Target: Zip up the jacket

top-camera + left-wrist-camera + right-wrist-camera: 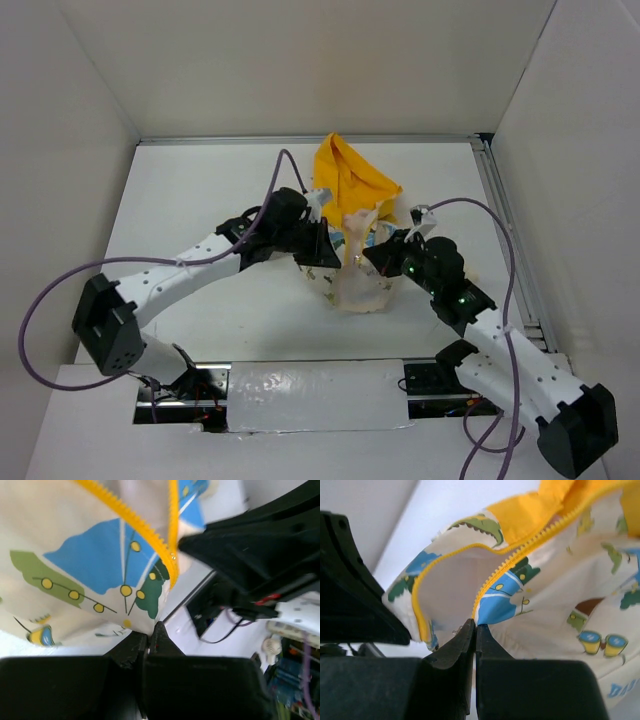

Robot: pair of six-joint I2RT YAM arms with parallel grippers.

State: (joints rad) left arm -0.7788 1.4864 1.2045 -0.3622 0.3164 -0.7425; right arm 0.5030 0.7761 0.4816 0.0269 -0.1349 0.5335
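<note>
One jacket (pixel 355 282), its single yellow hood (pixel 352 180) lying beyond both claws, sits bunched between two grippers, the left gripper (pixel 148 639) clenched on its printed fabric edge and the right gripper (pixel 474 626) clenched on a yellow zipper edge (pixel 490 582).

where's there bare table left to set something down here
Bare table lies far left, between the wall and the hood, beyond the left arm. A second patch sits far right, between the hood and the side rail. The centre is crowded: left gripper and right gripper both pinch the jacket there.
</note>
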